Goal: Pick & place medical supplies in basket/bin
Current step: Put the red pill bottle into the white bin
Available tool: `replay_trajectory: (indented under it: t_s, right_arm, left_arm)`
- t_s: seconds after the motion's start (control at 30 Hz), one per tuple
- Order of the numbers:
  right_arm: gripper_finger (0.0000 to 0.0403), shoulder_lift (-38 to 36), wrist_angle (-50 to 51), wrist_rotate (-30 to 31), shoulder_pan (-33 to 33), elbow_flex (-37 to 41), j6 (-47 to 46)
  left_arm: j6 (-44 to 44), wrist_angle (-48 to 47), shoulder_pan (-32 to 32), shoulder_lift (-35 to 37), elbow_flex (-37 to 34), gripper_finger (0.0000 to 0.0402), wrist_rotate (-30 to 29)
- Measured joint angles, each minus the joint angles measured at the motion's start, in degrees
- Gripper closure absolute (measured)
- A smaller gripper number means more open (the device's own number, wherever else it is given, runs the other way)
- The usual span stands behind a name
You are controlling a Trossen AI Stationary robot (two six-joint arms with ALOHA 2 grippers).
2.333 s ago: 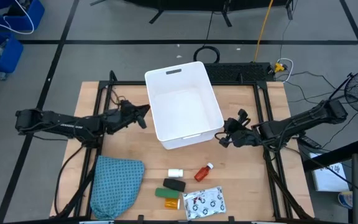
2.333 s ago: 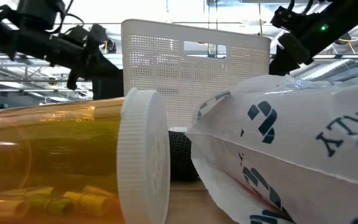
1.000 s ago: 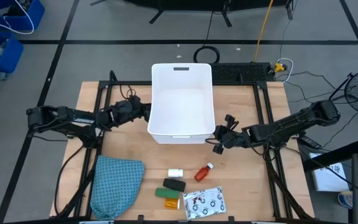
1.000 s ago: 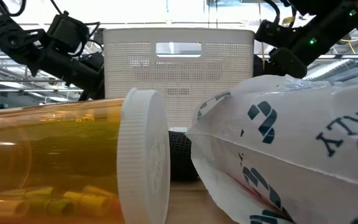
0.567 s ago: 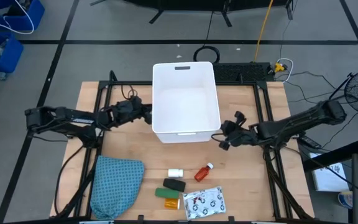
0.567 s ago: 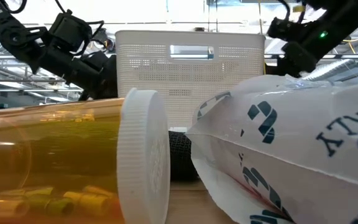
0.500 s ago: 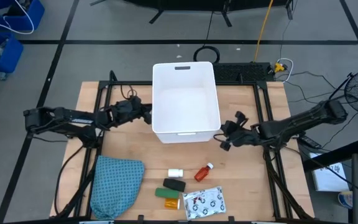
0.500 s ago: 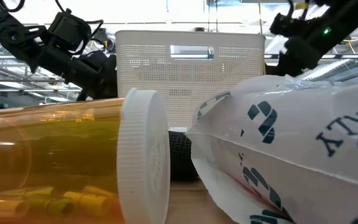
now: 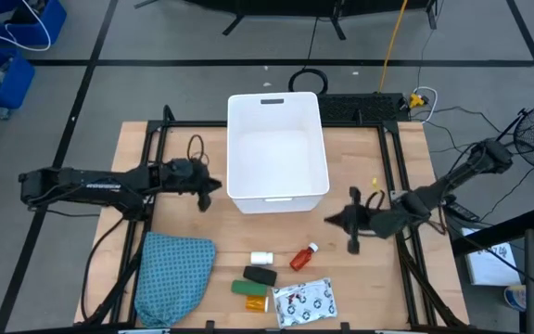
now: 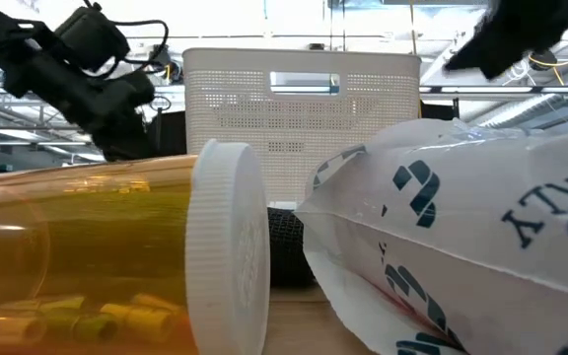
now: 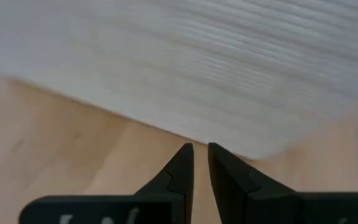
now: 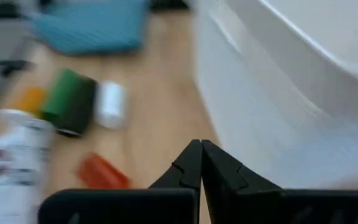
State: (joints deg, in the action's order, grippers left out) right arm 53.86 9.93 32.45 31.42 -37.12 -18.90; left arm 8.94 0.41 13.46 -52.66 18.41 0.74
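Observation:
The white basket [image 9: 276, 144] stands at the table's far middle. Near the front edge lie the medical supplies: a white roll [image 9: 261, 258], a red bottle [image 9: 302, 257], a black oblong [image 9: 260, 276], a green block [image 9: 242, 288], an orange vial [image 9: 258, 302] and a patterned packet [image 9: 304, 301]. My left gripper [image 9: 211, 186] hovers just left of the basket's near left corner, shut to a thin slit [image 11: 200, 149] and holding nothing. My right gripper [image 9: 335, 220] hangs off the basket's near right corner, shut and holding nothing [image 12: 201, 146].
A teal cloth [image 9: 172, 274] lies at the near left, beside the supplies. Bare wood shows between the basket and the supplies. In the low view the orange vial [image 10: 77, 256] and the packet [image 10: 461, 237] fill the foreground and hide most of the table.
The basket turned from a tilt to square with the table, then stayed put. My left gripper drew away from the basket's left wall, toward the left and near edges. My right gripper drew off the near right corner, rose and swung toward the near edge.

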Motion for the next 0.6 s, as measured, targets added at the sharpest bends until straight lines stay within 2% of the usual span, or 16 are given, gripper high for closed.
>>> replay_trajectory:
  t_s: [0.07, 0.13, 0.27, 0.4, 0.53, 0.6]
  right_arm:
    - [0.0403, 0.09, -4.40, -0.64, 2.51, 0.00, 3.46]
    - [0.0403, 0.87, -8.64, -1.27, 4.39, -0.02, 7.47]
    - [0.0403, 4.35, -13.24, -1.04, 6.04, -0.06, 11.31]
    - [0.0389, 8.85, -9.81, -4.47, 5.61, -0.11, 12.82]
    - [0.0337, 13.82, -9.47, -10.19, 4.01, -0.28, 10.76]
    - [0.0301, 16.37, -9.67, -10.05, 3.66, -0.93, 10.75]
  left_arm:
    - [-3.75, 0.21, -3.31, 1.49, -0.59, 0.0350, 0.14]
    - [-7.27, 5.34, -7.13, 2.58, -2.57, 0.0350, -1.23]
    - [-10.41, 22.85, -12.73, 4.72, -9.51, 0.0350, -5.25]
    - [-10.32, 40.22, -14.37, 5.14, -17.56, 0.0350, -7.14]
    - [-10.12, 38.74, -14.35, 5.05, -17.32, 0.0350, -6.79]
    - [-9.96, 38.70, -14.35, 4.90, -17.29, 0.0350, -6.79]
